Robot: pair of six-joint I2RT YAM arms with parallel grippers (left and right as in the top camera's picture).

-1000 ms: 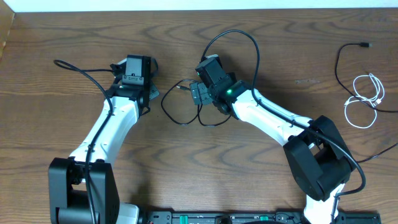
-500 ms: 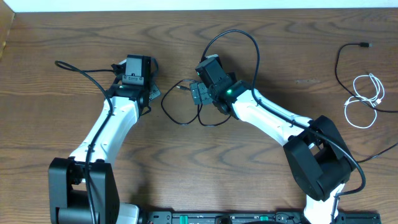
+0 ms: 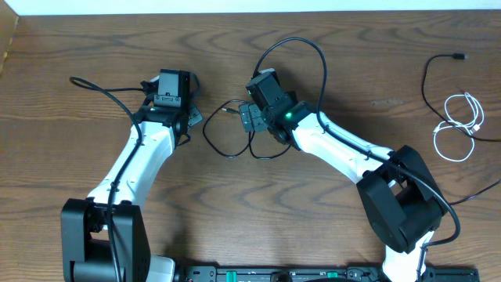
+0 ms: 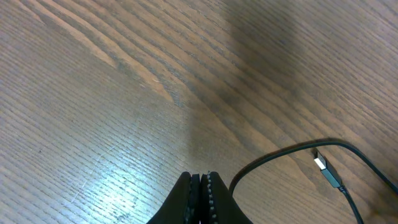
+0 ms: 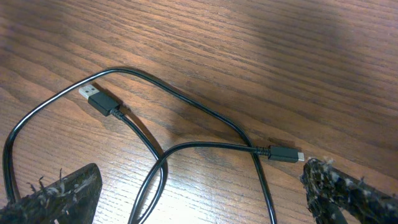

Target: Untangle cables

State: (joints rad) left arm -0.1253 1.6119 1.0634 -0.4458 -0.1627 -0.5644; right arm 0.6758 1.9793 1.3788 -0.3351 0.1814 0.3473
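Now, left fingers [image 4: 191, 194]: pressed flat together, nothing visible between them.
Change: the left gripper [image 4: 200, 178] stood slightly parted a second ago and has since closed; both arms are otherwise unmoved in the overhead view.
Meaning (judged): an empty closure, since the black cable [image 4: 280, 155] lies just beside the tips at 3 o'clock, apparently ungripped; the tangle is untouched.
Right gripper [image 5: 196, 177]: fingers wide, hovering astride the same cable, holding nothing.
Black cable, overhead: a loose loop [image 3: 227, 137] between the two grippers, just 12 o'clock of table [image 3: 258, 211] centre.
Right wrist only: the cable crosses itself between its USB-A plug [image 5: 99, 99] at 10 o'clock and small plug [image 5: 283, 154] at 3 o'clock.
Left wrist only: the sealed fingertips.
Overhead only: white cable [image 3: 462, 117] coiled at the 3 o'clock edge, with a second black cable [image 3: 429, 78] just beside it toward 2 o'clock, both well apart from the grippers.
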